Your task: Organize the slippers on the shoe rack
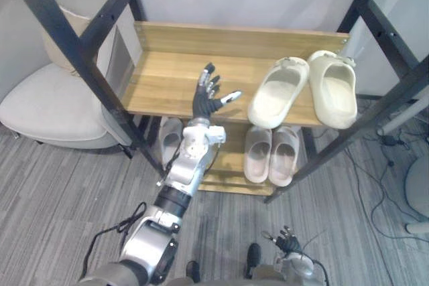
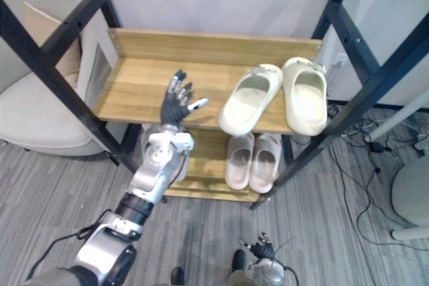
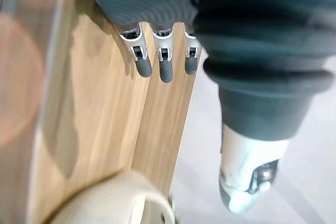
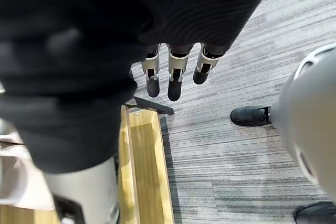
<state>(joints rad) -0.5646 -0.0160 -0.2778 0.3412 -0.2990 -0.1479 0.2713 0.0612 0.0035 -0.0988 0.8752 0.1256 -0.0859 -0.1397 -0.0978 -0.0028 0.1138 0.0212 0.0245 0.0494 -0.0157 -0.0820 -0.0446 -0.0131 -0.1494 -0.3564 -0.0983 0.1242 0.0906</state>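
Wooden shelf (image 1: 167, 78) of shoe rack (image 1: 74, 50): cream slippers (image 1: 278, 93) at 3 o'clock from left hand (image 1: 204, 102), apart from it, overhanging front edge, one skewed. Left hand released and spread; right hand (image 1: 288, 240) slack, at 5 o'clock. Risk: hard sideways shove tipping slippers off edge.

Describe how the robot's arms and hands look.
The silver-grey left arm has rounded metal segments and a black band near the elbow. The left hand wears a dark ribbed cover; its silver fingers end in dark tips. The right hand looks the same.
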